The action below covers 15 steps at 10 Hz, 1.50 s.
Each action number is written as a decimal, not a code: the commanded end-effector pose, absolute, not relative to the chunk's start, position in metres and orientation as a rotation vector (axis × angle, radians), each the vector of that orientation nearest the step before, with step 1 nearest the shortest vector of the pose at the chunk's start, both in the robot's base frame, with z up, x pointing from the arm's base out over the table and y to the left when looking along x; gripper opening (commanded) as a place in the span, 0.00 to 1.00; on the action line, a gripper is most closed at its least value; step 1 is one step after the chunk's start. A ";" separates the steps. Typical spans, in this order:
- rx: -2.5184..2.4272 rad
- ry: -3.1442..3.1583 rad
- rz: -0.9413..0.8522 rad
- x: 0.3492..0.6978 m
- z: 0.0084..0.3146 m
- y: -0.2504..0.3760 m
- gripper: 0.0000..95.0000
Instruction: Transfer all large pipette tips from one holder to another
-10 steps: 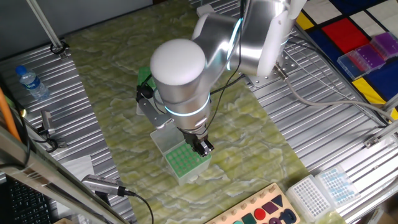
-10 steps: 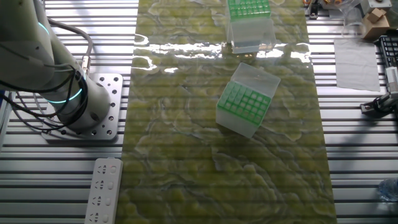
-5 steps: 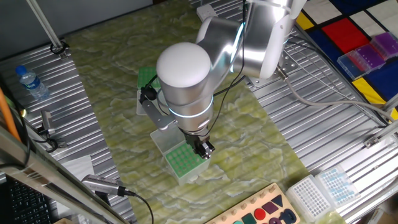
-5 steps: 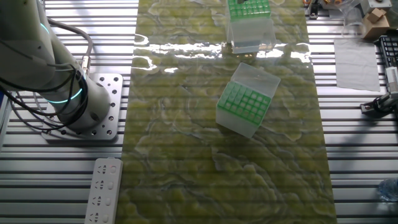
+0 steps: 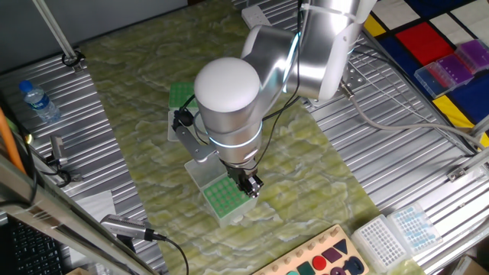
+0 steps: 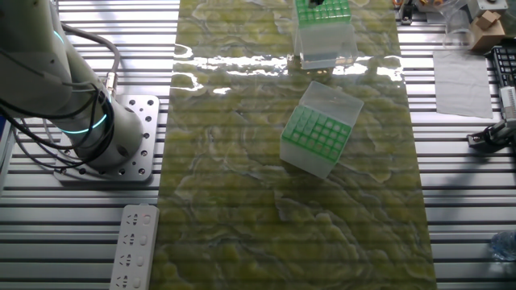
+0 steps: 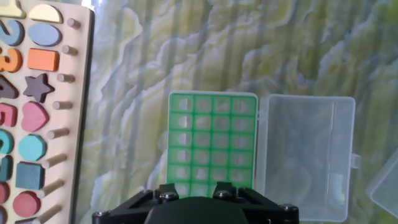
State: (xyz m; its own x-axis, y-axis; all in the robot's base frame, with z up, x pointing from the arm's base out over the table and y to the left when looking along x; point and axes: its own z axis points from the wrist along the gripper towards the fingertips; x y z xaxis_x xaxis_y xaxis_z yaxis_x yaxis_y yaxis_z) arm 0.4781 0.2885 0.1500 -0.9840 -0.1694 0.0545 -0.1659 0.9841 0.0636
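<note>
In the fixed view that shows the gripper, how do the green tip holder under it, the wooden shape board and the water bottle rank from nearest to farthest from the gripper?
Measured from the gripper:
1. Green tip holder, directly below it.
2. Wooden shape board, at the bottom edge.
3. Water bottle, far off on the left.

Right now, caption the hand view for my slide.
Gripper poised above open green-gridded tip holder, clear lid folded right.

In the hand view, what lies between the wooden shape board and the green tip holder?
Only bare green marbled mat lies between the wooden shape board and the green holder; the hand view shows nothing on that strip.
</note>
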 end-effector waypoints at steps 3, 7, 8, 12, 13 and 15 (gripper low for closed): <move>0.272 -3.069 -0.088 0.476 0.148 0.287 0.20; 0.280 -3.067 -0.088 0.476 0.147 0.286 0.00; 0.302 -3.060 -0.084 0.477 0.152 0.287 0.00; 0.324 -3.038 -0.092 0.486 0.175 0.288 0.00; 0.319 -3.036 -0.091 0.487 0.178 0.290 0.00; 0.315 -3.032 -0.093 0.488 0.180 0.291 0.00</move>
